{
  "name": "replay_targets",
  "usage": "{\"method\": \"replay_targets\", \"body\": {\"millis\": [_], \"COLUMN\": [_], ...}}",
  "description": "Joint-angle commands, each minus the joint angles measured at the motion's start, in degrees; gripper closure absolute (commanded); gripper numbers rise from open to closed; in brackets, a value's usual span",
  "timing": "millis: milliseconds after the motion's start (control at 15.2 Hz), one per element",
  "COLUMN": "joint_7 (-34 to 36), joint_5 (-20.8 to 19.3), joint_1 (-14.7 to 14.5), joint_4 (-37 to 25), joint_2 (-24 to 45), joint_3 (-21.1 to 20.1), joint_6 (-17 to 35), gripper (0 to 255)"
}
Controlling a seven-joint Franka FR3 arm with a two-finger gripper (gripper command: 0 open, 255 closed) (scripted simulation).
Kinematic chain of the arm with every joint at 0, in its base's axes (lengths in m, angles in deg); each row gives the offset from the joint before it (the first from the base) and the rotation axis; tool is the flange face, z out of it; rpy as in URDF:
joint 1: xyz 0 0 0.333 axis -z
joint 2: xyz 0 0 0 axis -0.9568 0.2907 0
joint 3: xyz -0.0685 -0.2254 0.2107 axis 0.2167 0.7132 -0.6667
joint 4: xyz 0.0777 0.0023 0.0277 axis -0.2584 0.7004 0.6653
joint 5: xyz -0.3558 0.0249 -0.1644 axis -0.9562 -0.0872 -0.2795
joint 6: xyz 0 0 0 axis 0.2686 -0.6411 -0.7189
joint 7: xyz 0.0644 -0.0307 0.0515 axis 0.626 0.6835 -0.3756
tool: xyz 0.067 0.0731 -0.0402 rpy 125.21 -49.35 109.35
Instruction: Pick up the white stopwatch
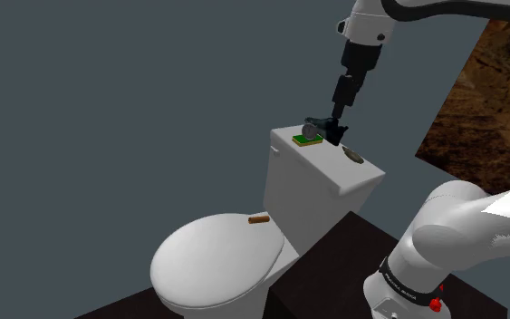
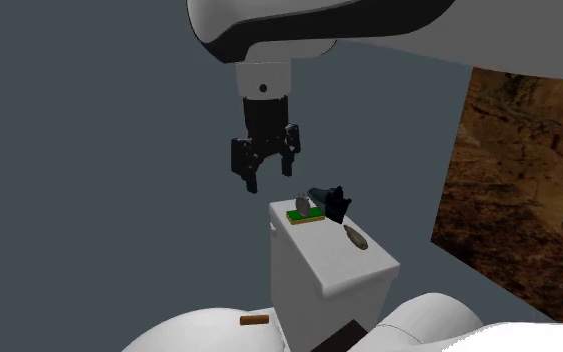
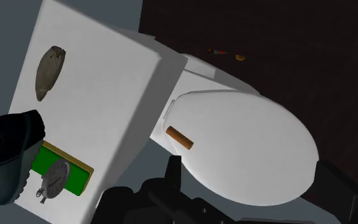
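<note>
The stopwatch [image 3: 55,178] is a pale grey round dial with a small crown. It lies on a green block [image 3: 75,170] at one end of the white toilet tank lid [image 3: 101,83]. In the second exterior view the stopwatch [image 2: 302,205] rests at the tank's far end beside a black shoe [image 2: 327,200]. My gripper [image 2: 267,178] hangs open above that end of the tank, apart from the stopwatch, with nothing between its fingers. In the shoulder view my gripper [image 1: 337,116] stands just over the stopwatch [image 1: 308,134] and the shoe [image 1: 323,127].
A flat grey oval object [image 3: 49,71] lies further along the tank lid past the shoe [image 3: 9,153]. A short brown cylinder [image 1: 258,219] rests on the shut toilet lid [image 1: 212,258]. A brown rocky picture [image 1: 488,100] hangs on the wall at the shoulder view's right.
</note>
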Motion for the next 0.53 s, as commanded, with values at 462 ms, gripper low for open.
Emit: {"method": "replay_targets", "body": {"millis": [462], "joint_7": [-3.17], "joint_5": [-2.61], "joint_1": [2.6], "joint_4": [0.52], "joint_2": [8.74], "joint_3": [5.66], "joint_6": [10.18], "gripper": [0]}}
